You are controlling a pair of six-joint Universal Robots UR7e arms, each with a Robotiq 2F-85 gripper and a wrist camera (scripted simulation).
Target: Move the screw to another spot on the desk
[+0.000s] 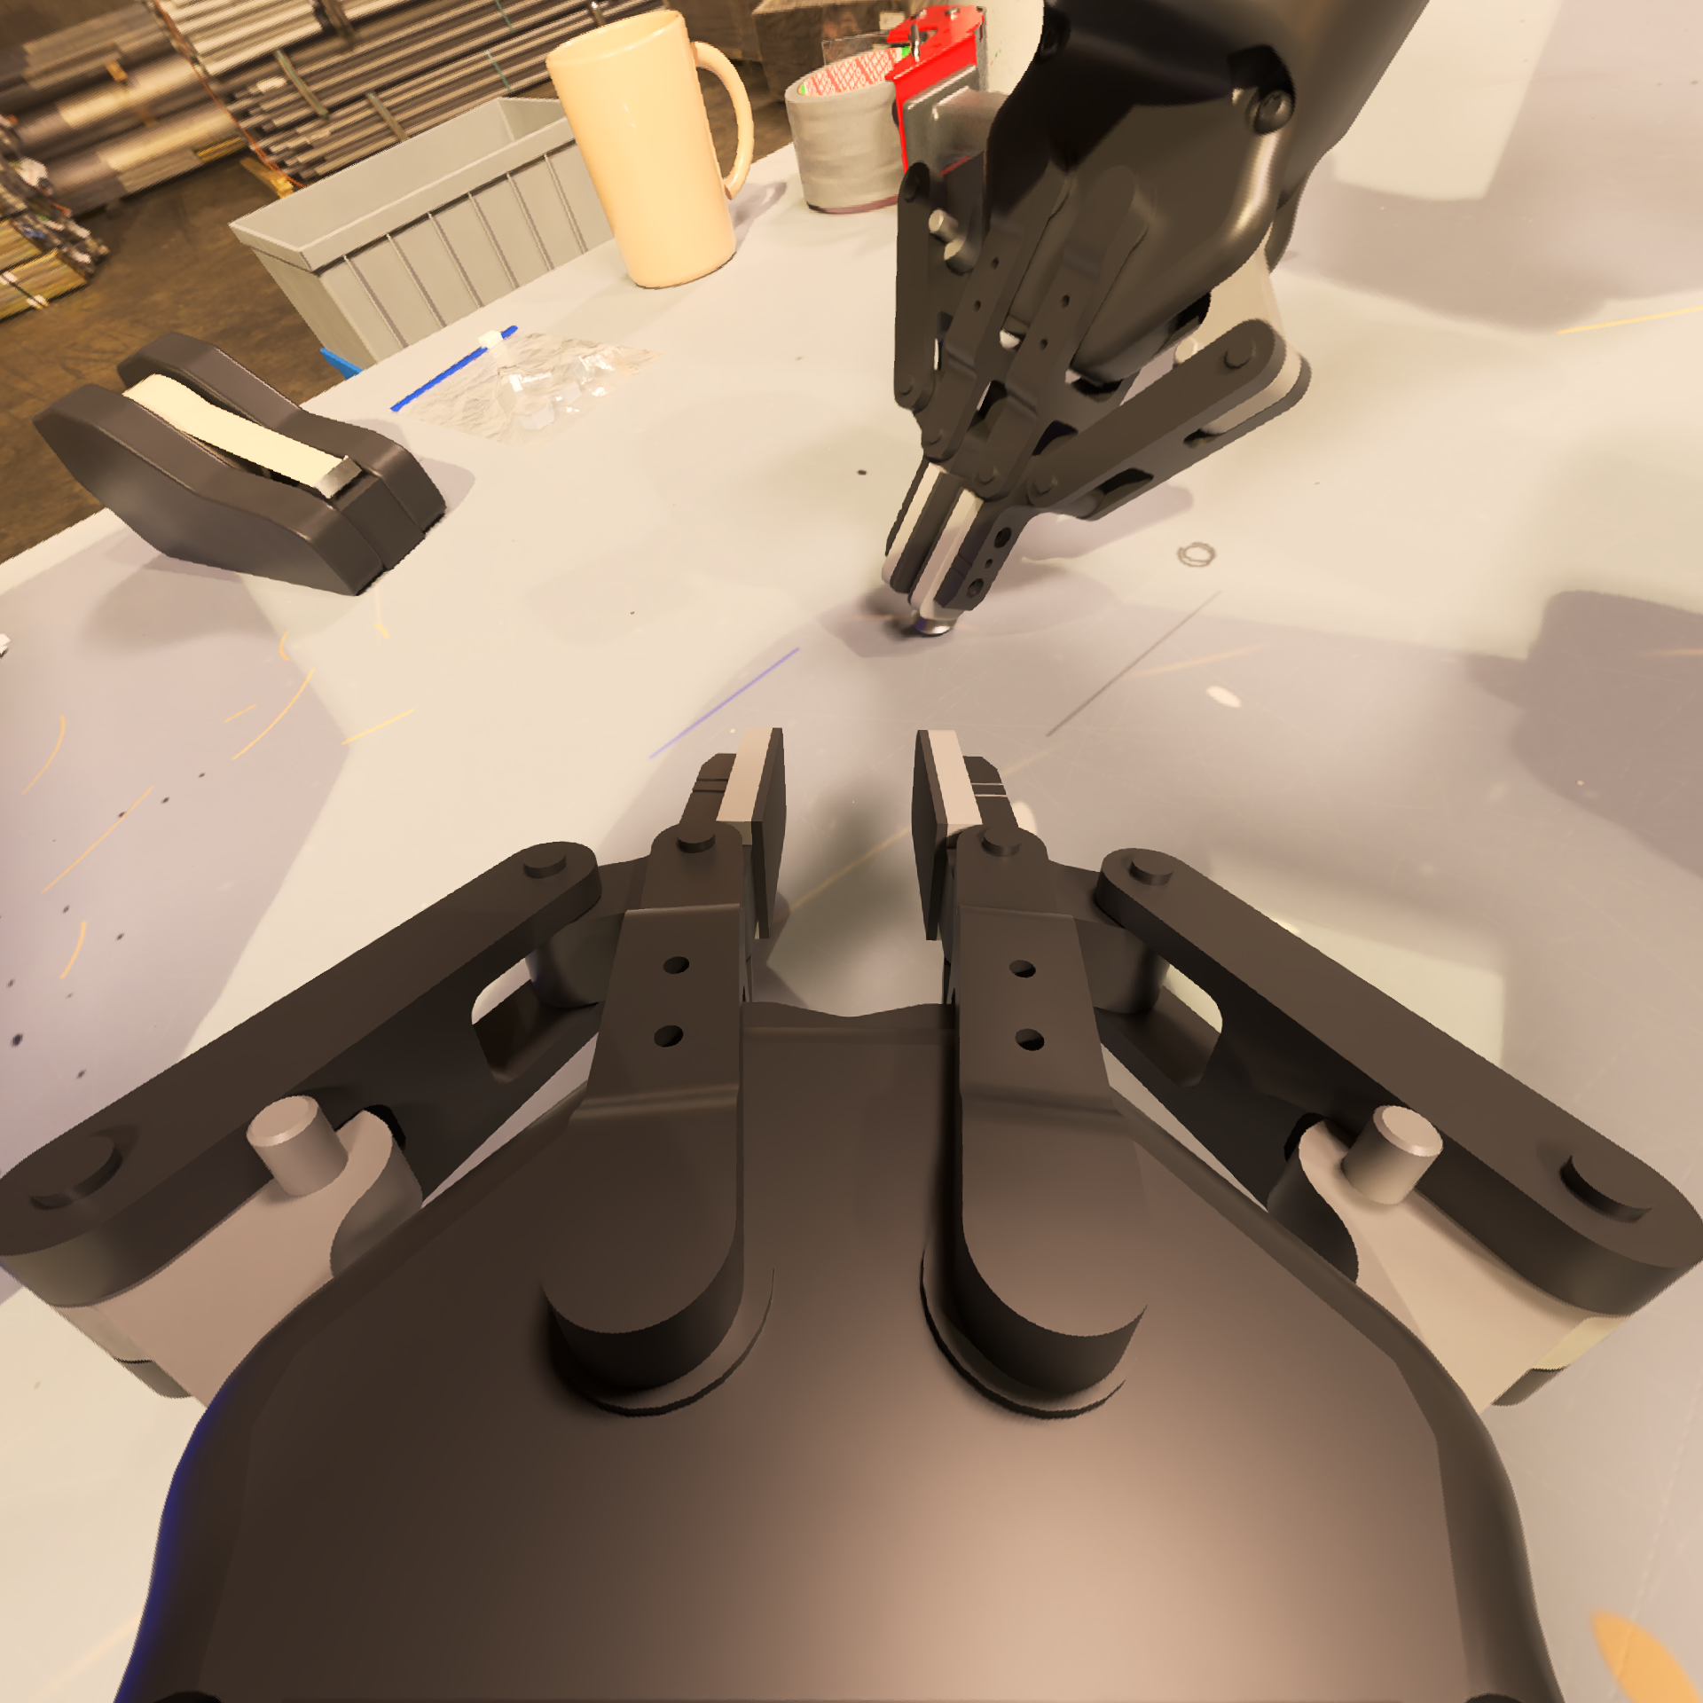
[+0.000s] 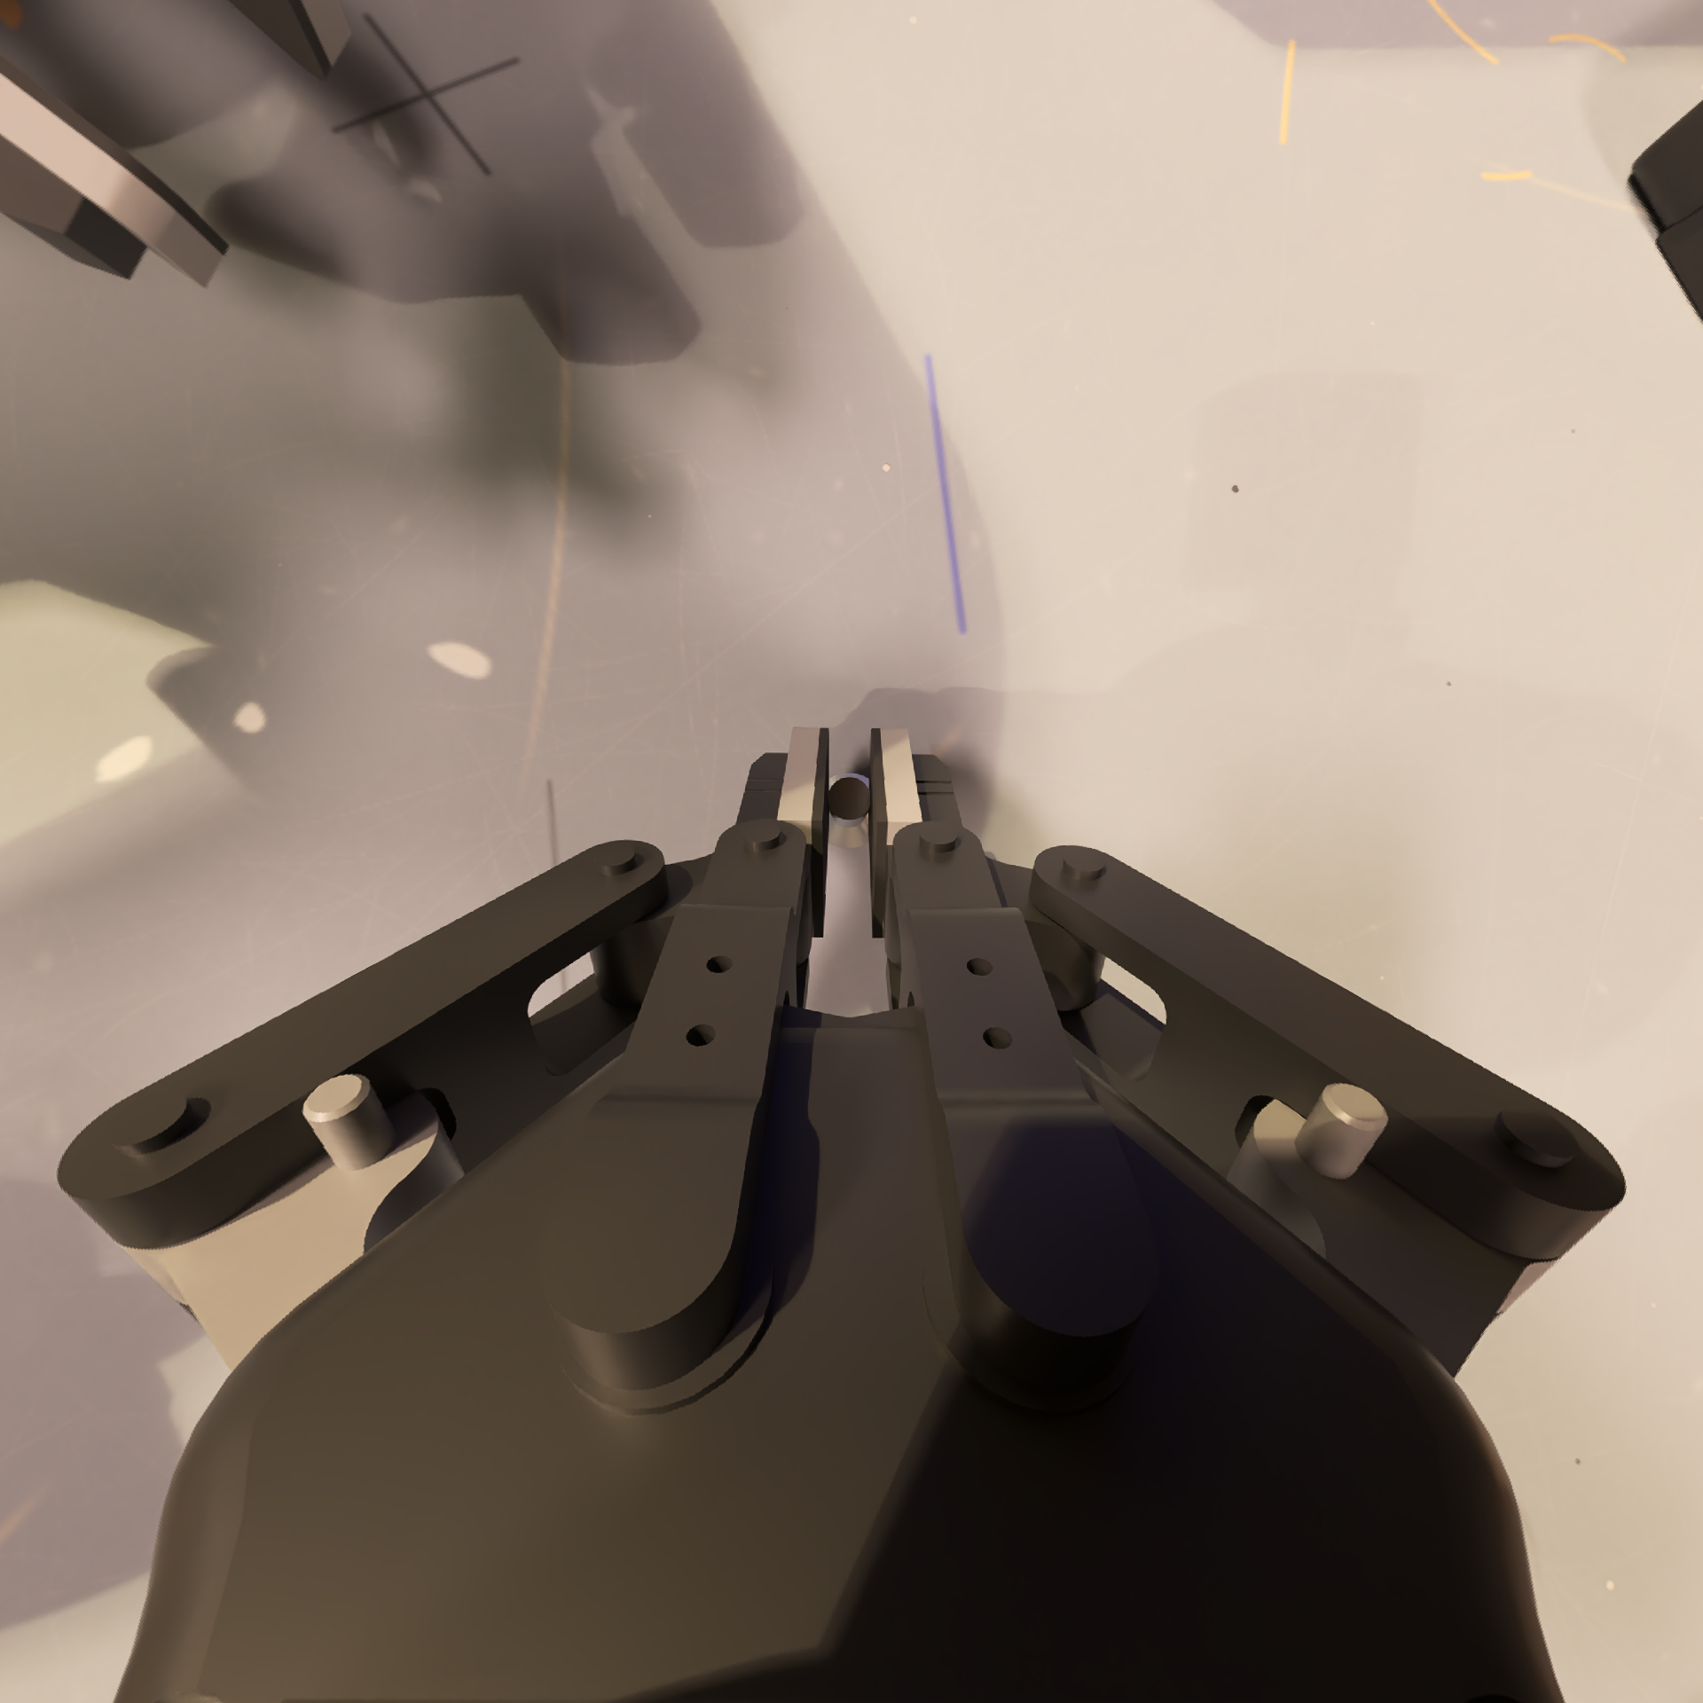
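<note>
The screw [image 2: 849, 798] is a small dark metal piece pinched between the pads of my right gripper [image 2: 849, 774], which is shut on it. In the left wrist view the right gripper [image 1: 931, 590] points steeply down at the desk, and the screw's head [image 1: 933, 627] pokes out below its fingertips, right at the desk surface. I cannot tell whether it touches. My left gripper [image 1: 850, 765] is open and empty, low over the desk, a short way in front of the right gripper. One of its fingers [image 2: 92, 203] shows at the upper left of the right wrist view.
A black tape dispenser [image 1: 240, 470] sits at the left near the desk edge. Behind it are a clear zip bag [image 1: 525, 378], a grey bin [image 1: 415, 230], a cream mug [image 1: 654, 147], a tape roll [image 1: 843, 138] and a red device [image 1: 940, 74]. A small wire ring [image 1: 1196, 553] lies right of the right gripper.
</note>
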